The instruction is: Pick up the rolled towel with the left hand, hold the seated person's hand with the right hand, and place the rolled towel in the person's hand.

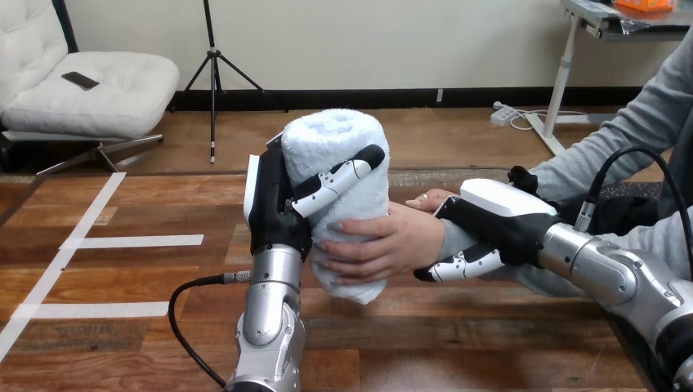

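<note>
A white rolled towel (343,163) stands upright above the table's middle. My left hand (274,200) is shut on it from the left, with fingers (339,180) curled across its front. The person's hand (384,243) comes in from the right and wraps around the towel's lower half. My right hand (490,220) is at the person's wrist, its palm over the top and its fingers (462,265) curled underneath, so it is shut on the wrist.
The wooden table (122,278) carries strips of white tape (135,242) at its left. A black cable (192,286) loops beside my left forearm. The person's grey sleeve (605,155) fills the right side.
</note>
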